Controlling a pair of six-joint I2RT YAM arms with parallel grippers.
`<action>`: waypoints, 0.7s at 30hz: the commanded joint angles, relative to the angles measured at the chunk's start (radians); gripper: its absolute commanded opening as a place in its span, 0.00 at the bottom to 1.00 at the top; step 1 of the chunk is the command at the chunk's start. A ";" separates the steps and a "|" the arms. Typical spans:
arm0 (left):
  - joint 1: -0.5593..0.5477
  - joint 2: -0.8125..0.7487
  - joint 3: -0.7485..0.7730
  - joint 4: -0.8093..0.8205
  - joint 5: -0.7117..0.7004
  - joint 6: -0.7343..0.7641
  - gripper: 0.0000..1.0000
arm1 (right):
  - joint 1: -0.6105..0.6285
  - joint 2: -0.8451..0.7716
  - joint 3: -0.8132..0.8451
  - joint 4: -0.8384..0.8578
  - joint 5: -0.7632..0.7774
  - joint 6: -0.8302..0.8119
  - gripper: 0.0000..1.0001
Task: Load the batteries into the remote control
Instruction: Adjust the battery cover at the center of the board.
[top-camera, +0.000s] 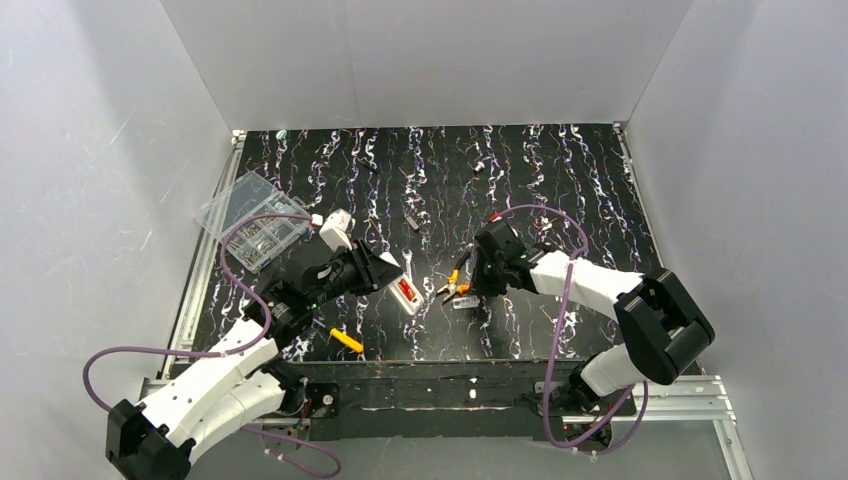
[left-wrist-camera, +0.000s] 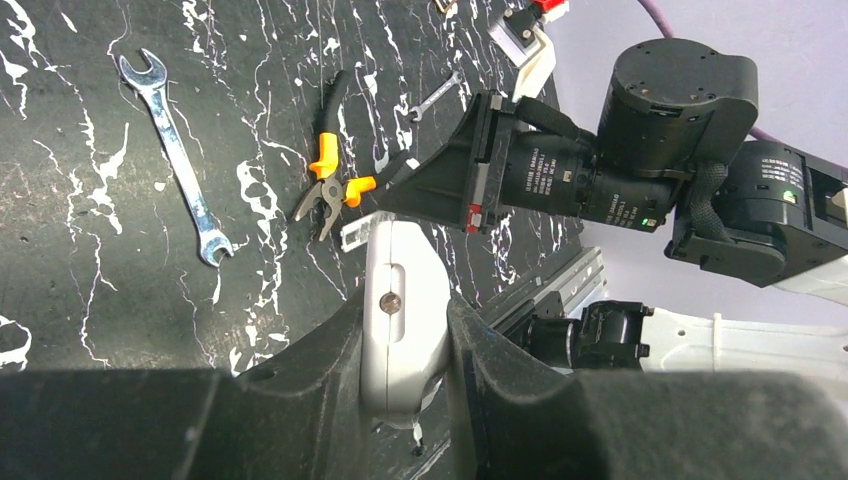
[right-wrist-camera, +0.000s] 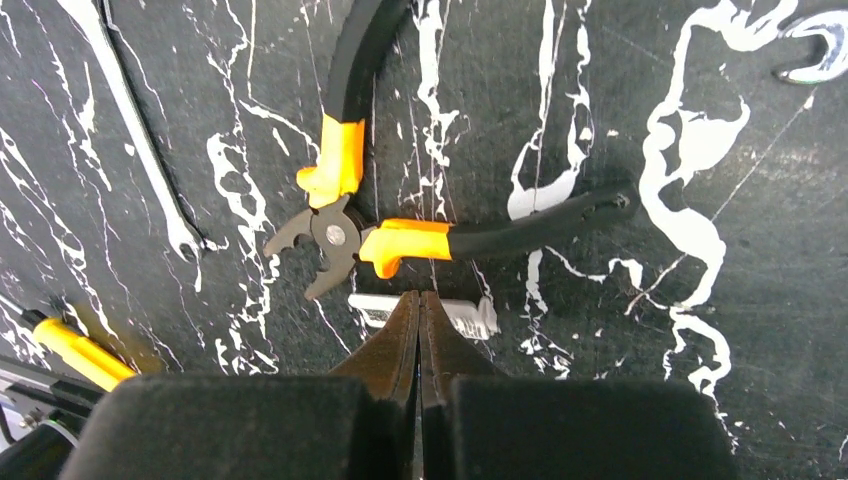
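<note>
My left gripper (top-camera: 392, 280) is shut on the white remote control (top-camera: 406, 292) and holds it edge-on just above the table. In the left wrist view the remote (left-wrist-camera: 402, 310) is pinched between both fingers. Red of the batteries (top-camera: 404, 290) shows in its back recess; I cannot tell whether one or two. My right gripper (top-camera: 472, 288) is shut and empty, its tips (right-wrist-camera: 418, 300) just over a small flat white plastic piece (right-wrist-camera: 468, 318) lying on the table beside the pliers. I cannot tell whether the tips touch the piece.
Yellow-and-black pliers (right-wrist-camera: 345, 225) lie just beyond the right fingertips. A spanner (left-wrist-camera: 175, 160) lies left of them. A yellow-handled tool (top-camera: 346, 340) lies near the front edge. A clear compartment box (top-camera: 250, 220) sits at the back left. Small metal bits (top-camera: 412, 222) lie mid-table.
</note>
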 joint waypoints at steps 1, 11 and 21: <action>0.005 0.001 -0.001 0.053 0.005 -0.003 0.06 | -0.002 -0.040 -0.013 -0.038 -0.021 -0.020 0.01; 0.005 0.002 -0.003 0.054 0.005 -0.004 0.06 | -0.002 -0.183 -0.085 -0.075 0.002 -0.052 0.01; 0.006 0.016 0.004 0.070 0.016 -0.012 0.06 | -0.022 -0.146 -0.043 -0.120 0.135 -0.095 0.08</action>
